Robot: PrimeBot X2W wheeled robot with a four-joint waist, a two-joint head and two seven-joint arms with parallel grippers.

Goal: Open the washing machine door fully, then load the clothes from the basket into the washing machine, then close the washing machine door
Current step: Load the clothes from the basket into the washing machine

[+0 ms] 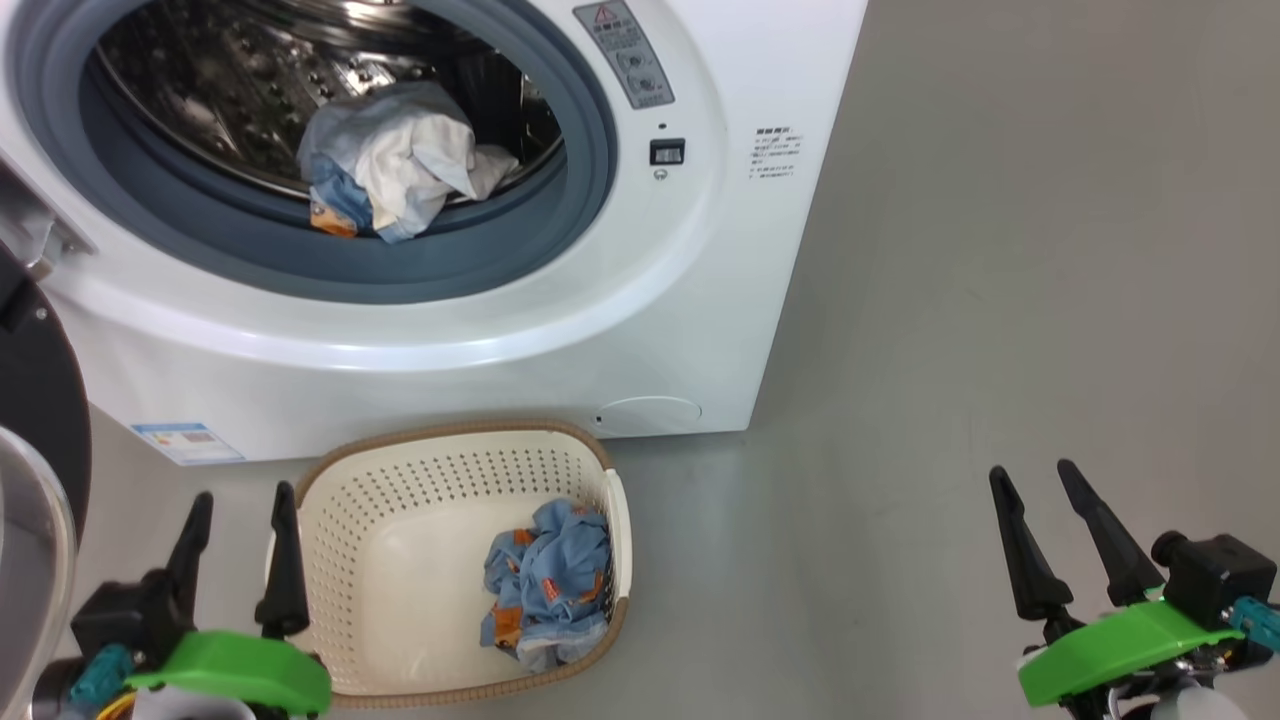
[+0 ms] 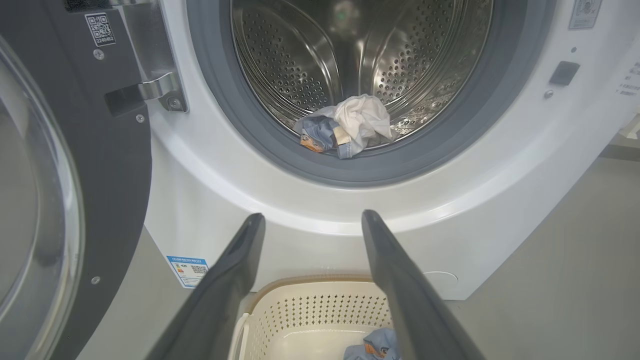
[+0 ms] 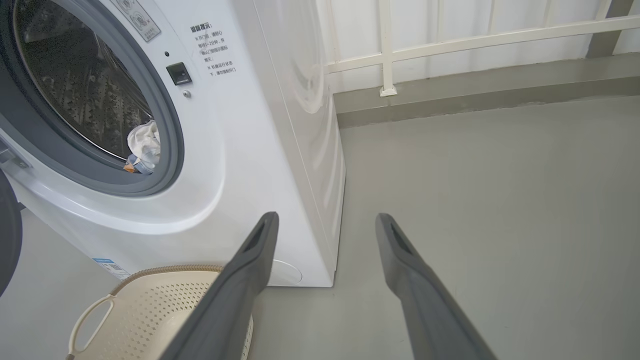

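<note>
— Head view first: why does the washing machine door (image 1: 45, 400) sit at the far left edge?
— It is swung wide off the washing machine (image 1: 700, 300), so the mouth of the drum (image 1: 200, 90) is free for loading; a bundle of white and blue garments (image 1: 400, 160) lies at the drum's front, just behind the gasket (image 1: 560, 230).
— And the basket (image 1: 450, 436)?
— On the floor (image 1: 1000, 300), just in front of the machine and below the opening; one denim garment (image 1: 548, 585) with orange patches lies against its right wall; I judge it the last to load.
— The jaws?
— Left jaws apart and empty, just beside the basket's left rim; right jaws apart and empty over bare floor, well off to the right.
— Left wrist view?
— The left jaws point at the machine's front, between basket and opening; the door's dark inner face and its hinge (image 2: 160, 90) stand at the left; the denim garment shows at the bottom edge.
— Right wrist view?
— The right jaws aim past the machine's right corner at the floor; the basket lies to their lower left; so the left arm looks better placed for the pick.
</note>
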